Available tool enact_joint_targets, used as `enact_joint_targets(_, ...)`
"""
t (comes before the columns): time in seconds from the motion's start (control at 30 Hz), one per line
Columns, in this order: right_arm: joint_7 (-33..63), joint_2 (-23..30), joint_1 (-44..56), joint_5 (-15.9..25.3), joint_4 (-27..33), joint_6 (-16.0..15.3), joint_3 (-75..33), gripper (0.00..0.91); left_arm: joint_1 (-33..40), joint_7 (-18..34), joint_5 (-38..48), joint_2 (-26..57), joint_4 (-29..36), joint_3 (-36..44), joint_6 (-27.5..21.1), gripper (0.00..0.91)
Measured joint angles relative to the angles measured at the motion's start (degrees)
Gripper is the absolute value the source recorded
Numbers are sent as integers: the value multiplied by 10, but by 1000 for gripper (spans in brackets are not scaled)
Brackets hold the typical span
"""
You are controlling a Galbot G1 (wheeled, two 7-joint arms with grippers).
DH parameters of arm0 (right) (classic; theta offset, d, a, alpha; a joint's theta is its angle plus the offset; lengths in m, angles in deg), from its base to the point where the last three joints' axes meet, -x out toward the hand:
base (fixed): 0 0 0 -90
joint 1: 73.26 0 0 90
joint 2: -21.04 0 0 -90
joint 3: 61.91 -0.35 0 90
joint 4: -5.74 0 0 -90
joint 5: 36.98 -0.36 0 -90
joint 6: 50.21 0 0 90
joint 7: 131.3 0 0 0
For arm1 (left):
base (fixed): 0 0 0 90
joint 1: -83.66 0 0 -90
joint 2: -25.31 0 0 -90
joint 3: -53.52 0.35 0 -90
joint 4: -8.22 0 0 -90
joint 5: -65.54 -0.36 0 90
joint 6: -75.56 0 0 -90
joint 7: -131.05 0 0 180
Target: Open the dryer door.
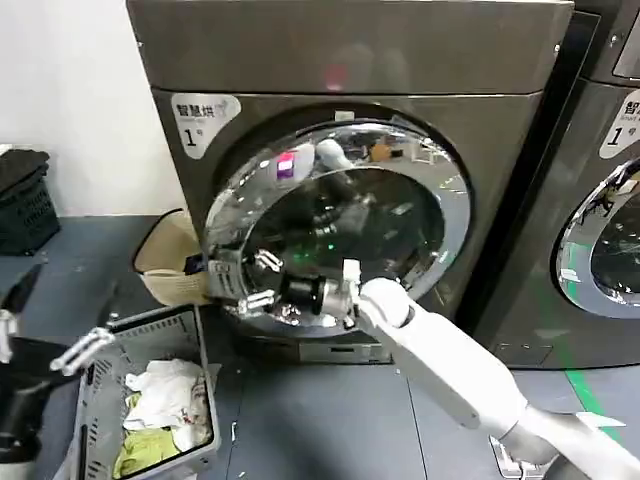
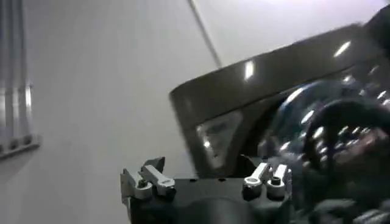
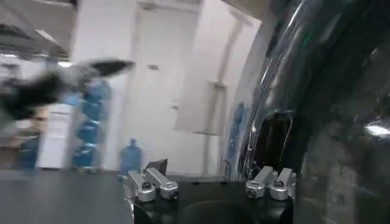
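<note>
Right gripper (image 1: 258,282) sits at the left rim of the dryer door (image 1: 335,225), fingers spread, one above and one below, nothing clamped between them. The door's chrome ring looks already swung a little off the dark machine front. Best to hook that rim and pull in an arc around the right-hand hinge. Left gripper (image 1: 40,350) waits low beside the laundry basket (image 1: 150,330), fingers apart

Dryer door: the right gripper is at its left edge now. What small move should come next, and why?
Probably keep pulling the right gripper outward, toward the robot. The dryer door looks only slightly ajar, its left rim lifted off the machine front, and the gripper sits at that rim. The left gripper waits beside the laundry basket.
</note>
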State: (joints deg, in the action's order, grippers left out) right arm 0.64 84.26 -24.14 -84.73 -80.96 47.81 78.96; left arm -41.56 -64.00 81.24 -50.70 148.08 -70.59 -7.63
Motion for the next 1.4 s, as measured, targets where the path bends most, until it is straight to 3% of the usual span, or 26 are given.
enact_joint_targets(0.63,-220,-106,35,-54,-65,12,-38,907,60,-5,-124,113,-107,86,-6,907)
enact_joint_targets(1.0,-246,-165,78,-58,-119,14,-97,907,155,-2,-198,187,-183,162,-32,907)
enact_joint_targets(1.4,-252,-237,222,-54,-190,11,-245,907,269,-11,-255,288,-263,265,-1,907)
